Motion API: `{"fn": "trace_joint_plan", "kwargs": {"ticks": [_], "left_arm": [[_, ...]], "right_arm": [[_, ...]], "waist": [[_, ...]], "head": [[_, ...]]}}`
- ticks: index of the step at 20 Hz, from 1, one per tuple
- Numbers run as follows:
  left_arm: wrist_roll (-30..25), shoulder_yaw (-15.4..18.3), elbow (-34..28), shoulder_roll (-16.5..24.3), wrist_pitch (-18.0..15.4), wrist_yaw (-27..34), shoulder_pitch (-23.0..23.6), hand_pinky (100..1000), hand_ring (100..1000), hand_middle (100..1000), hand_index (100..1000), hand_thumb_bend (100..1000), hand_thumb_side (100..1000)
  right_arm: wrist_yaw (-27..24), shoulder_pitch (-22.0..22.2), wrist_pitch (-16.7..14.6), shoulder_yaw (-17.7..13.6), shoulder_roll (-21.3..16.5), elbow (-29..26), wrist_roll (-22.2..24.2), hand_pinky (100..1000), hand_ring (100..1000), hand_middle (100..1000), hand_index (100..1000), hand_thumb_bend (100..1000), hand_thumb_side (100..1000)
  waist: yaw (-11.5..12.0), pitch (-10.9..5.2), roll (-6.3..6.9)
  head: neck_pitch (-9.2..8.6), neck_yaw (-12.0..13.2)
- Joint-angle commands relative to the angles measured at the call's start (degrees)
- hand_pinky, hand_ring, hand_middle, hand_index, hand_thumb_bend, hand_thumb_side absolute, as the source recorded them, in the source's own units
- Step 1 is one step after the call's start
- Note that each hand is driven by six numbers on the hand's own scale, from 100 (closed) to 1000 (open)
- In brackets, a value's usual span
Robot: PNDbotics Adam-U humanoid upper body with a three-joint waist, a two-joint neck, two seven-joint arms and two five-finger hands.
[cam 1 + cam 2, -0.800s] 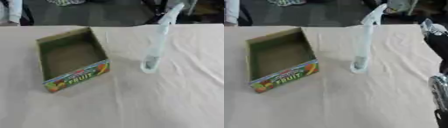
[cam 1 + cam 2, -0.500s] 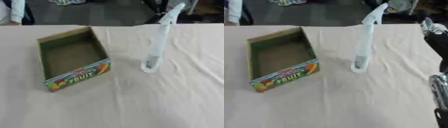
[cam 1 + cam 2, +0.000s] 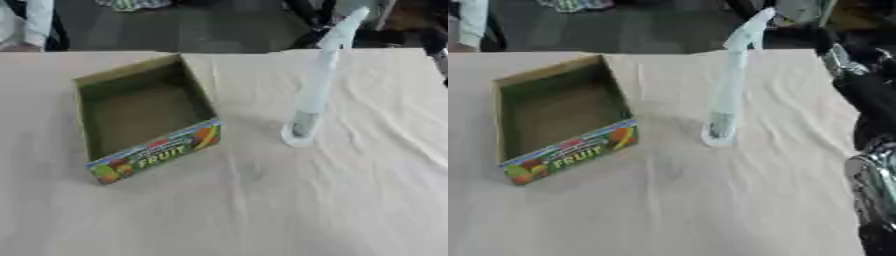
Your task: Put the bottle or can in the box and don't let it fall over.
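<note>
I am seeing a tall, pale, possibly plastic bottle (image 3: 313, 95) standing center-right on the tabletop (image 3: 262, 210), beside the open fruit box (image 3: 144, 120); my right arm (image 3: 872, 150) is showing, fingers unclear.

The only writing I can read is the word "FRUIT", in yellow-green capitals on the near outer wall of the box (image 3: 149, 134), among printed pictures of fruit. A smaller line above it on a red band is too blurred to read.
</note>
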Motion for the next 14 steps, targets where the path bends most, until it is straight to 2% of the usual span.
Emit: {"fn": "trace_joint_plan", "kwargs": {"ticks": [1,2,3,5,6,9,14], "left_arm": [[-0.1,0.1,-1.0,1.5,0.0,0.1,-0.6,1000,1000,1000,926,188,818],[0.0,0.1,-1.0,1.5,0.0,0.2,-0.6,1000,1000,1000,934,189,818],[0.1,0.1,-1.0,1.4,0.0,0.2,-0.6,1000,1000,1000,936,189,817],[0.3,0.1,-1.0,1.5,0.0,0.4,-0.6,1000,1000,1000,934,189,817],[0.4,0.1,-1.0,1.5,0.0,0.4,-0.6,1000,1000,1000,934,188,817],[0.4,0.0,-1.0,1.5,0.0,0.4,-0.6,1000,1000,1000,934,188,817],[0.4,0.0,-1.0,1.5,0.0,0.4,-0.6,1000,1000,1000,934,187,817]], "right_arm": [[-10.4,-0.3,0.7,1.1,-1.1,-1.3,-1.9,203,346,503,1000,749,149],[-13.4,-0.3,0.8,1.3,-1.1,-1.3,-3.0,100,269,417,1000,748,156],[-16.2,-0.3,0.7,1.5,-1.2,-1.3,-4.1,100,235,374,1000,748,160],[-21.7,-0.2,0.3,2.1,-1.3,-1.3,-6.0,100,119,234,1000,714,198],[-24.6,-0.2,-0.2,2.4,-1.3,-1.3,-6.8,100,100,179,1000,697,220],[-31.3,-0.2,-2.2,2.6,-1.5,-1.3,-9.0,100,100,101,987,644,268],[-38.5,-0.3,-4.9,3.0,-1.8,-1.3,-9.5,100,100,100,950,562,331]], "waist": [[0.1,-1.00,-0.01],[0.1,-0.99,-0.02],[0.1,-0.99,-0.03],[0.1,-0.97,-0.04],[0.1,-0.95,-0.04],[0.1,-0.92,-0.03],[0.1,-0.88,-0.01]], "head": [[-0.79,-0.1],[-0.81,-0.1],[-0.82,-0.1],[-0.81,0.0],[-0.80,0.0],[-0.73,0.1],[-0.66,0.1]]}}
